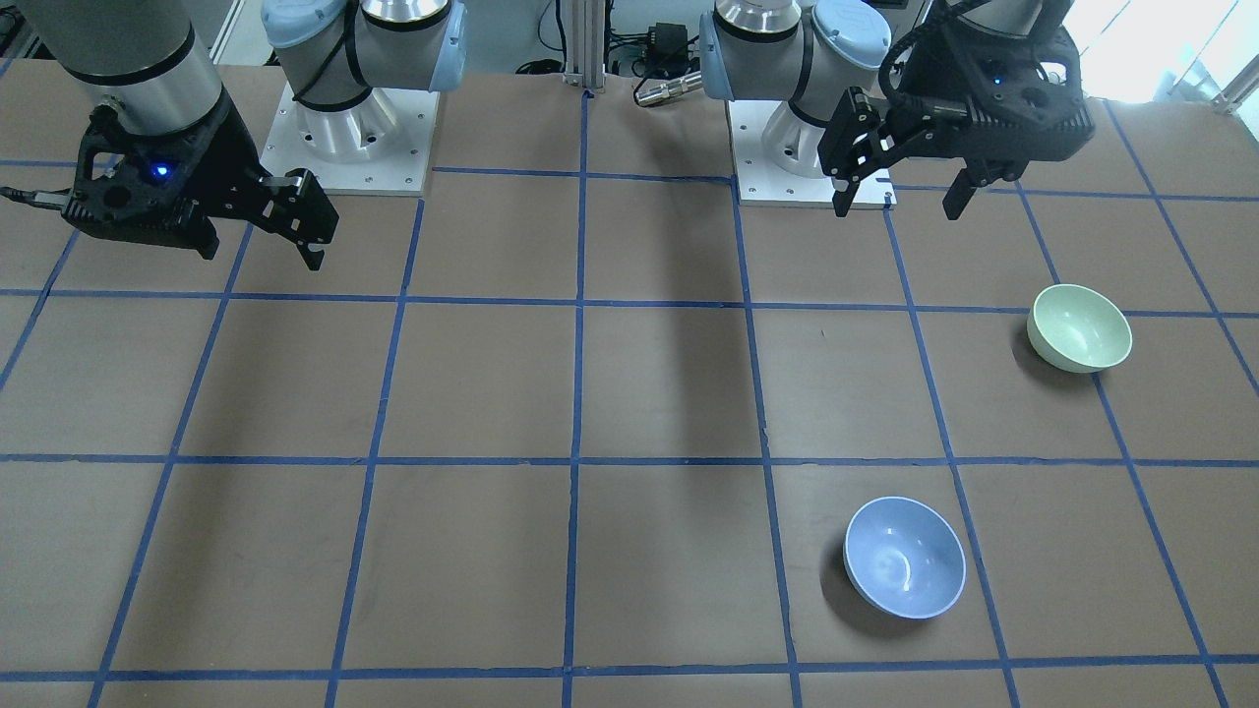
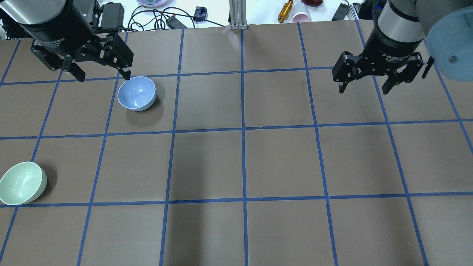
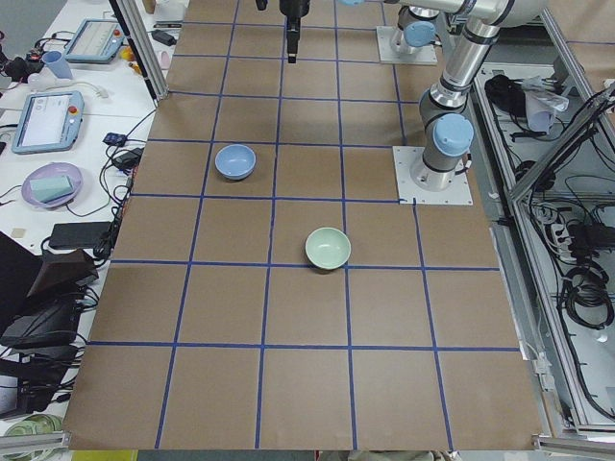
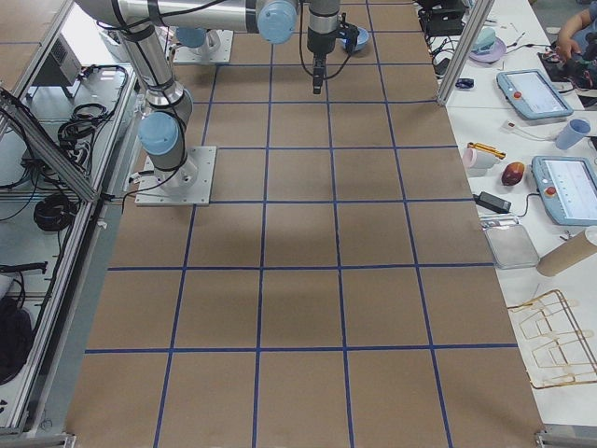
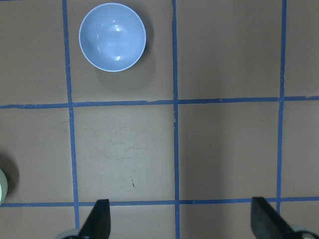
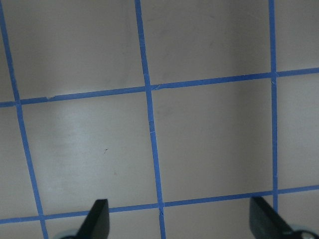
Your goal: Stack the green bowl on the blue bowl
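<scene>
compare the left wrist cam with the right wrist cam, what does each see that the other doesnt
Only the left wrist view: the whole blue bowl, upright and empty, at upper left, plus a sliver of the green bowl at the left edge; the two sit apart. Only the right wrist view: no bowl at all, just a pale sheen across the table. Both: brown surface gridded with blue tape, and each camera's own gripper, the left gripper and the right gripper, open and holding nothing.
</scene>
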You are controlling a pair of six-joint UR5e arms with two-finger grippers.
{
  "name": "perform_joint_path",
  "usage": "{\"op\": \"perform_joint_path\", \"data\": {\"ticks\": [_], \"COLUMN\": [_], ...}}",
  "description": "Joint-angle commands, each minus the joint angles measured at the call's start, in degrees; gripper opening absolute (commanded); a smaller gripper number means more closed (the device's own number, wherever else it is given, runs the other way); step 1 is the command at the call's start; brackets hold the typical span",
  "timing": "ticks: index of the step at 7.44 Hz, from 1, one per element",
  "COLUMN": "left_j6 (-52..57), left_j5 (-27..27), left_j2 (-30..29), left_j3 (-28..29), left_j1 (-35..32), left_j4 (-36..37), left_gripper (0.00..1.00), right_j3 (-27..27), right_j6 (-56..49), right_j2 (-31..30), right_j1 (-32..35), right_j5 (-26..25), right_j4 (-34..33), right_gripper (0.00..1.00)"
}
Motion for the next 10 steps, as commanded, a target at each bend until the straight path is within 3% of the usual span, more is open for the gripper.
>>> {"op": "perform_joint_path", "data": {"ticks": [1,3,5,8,10], "left_j6": [0.4,0.9,8.0,21.5,32.8], "left_j5": [0.1,0.4,0.7,0.1,-0.5], "left_j2": [0.2,0.3,0.3,-0.1,-1.0], "left_j3": [-0.2,-0.3,-0.8,-5.2,-10.0], "left_j1": [0.9,2.6,9.1,22.3,33.2], "left_j4": [-0.1,-0.8,-0.9,0.2,5.1], "left_gripper": [1.0,1.0,1.0,1.0,1.0], "right_j3": [0.0,0.0,0.0,0.0,0.0], "right_j6": [0.0,0.0,0.0,0.0,0.0], "right_j2": [0.0,0.0,0.0,0.0,0.0], "right_j1": [0.0,0.0,0.0,0.0,0.0], "right_j5": [0.0,0.0,0.0,0.0,0.0], "right_j4": [0.0,0.0,0.0,0.0,0.0], "right_gripper": [1.0,1.0,1.0,1.0,1.0]}}
